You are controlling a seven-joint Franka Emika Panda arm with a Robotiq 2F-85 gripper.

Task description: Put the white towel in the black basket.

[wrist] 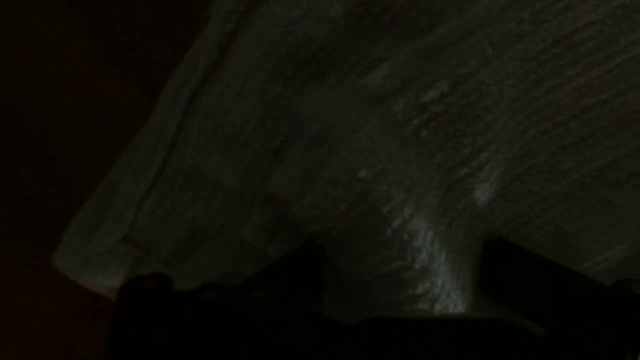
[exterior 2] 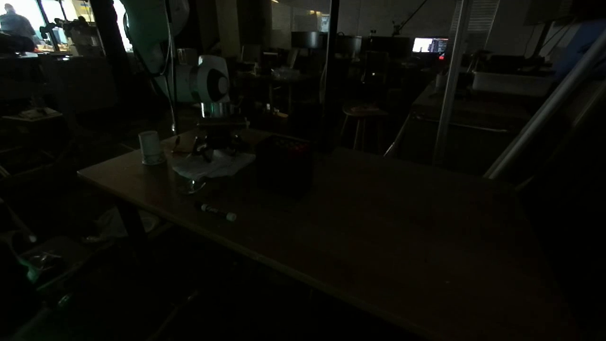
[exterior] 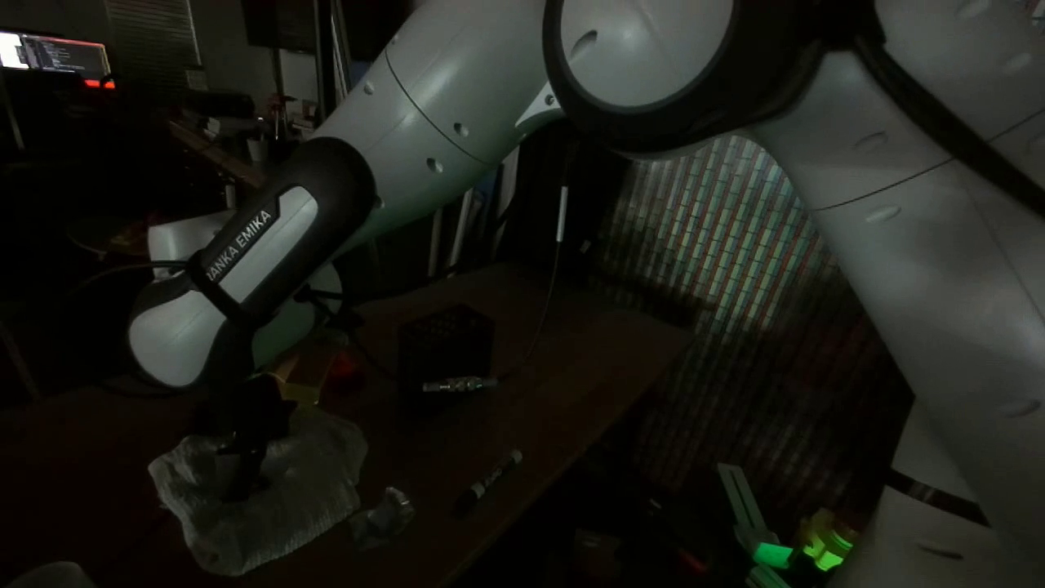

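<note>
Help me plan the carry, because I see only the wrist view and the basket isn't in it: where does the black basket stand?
Observer: In an exterior view, the black basket stands on the table, to the right of the white towel.

Operator: Good. My view shows little past the towel's edge; is anything small lying close to it?

Observer: Yes, a clear, crumpled thing lies close beside the towel in both exterior views; whether the two touch, I cannot tell.
</note>
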